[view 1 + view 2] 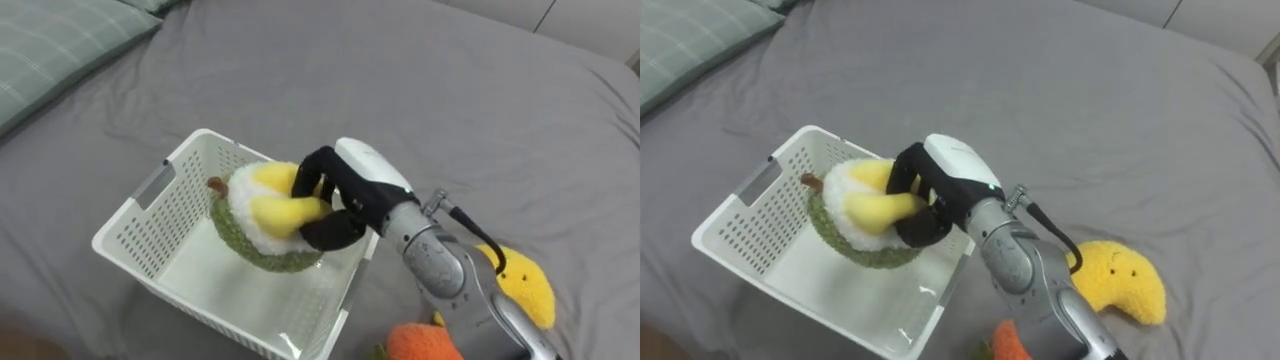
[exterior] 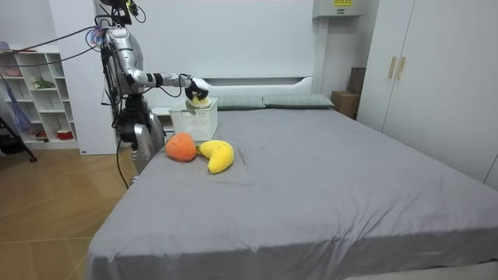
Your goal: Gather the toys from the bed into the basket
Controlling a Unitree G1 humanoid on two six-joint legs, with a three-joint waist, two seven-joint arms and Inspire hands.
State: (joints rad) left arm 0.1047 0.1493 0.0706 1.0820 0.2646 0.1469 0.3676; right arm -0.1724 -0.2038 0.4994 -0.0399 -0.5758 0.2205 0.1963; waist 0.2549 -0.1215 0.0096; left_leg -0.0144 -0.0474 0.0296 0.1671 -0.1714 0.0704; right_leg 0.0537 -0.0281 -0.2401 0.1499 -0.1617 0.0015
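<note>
The robot stands at the side of the bed (image 1: pixel 450 100), beside the white basket (image 1: pixel 160 220) that rests on the grey sheet. Its right hand (image 1: pixel 350 190) reaches over the basket, dark fingers curled tight round a green, white and yellow plush fruit (image 1: pixel 255 230). The fruit hangs over the basket's opening, by the wall nearest the arm. A yellow plush toy (image 1: pixel 530 290) and an orange plush toy (image 1: pixel 425 343) lie on the sheet near the basket, on the arm's side. A green pillow (image 1: pixel 50 50) lies beyond the basket.
</note>
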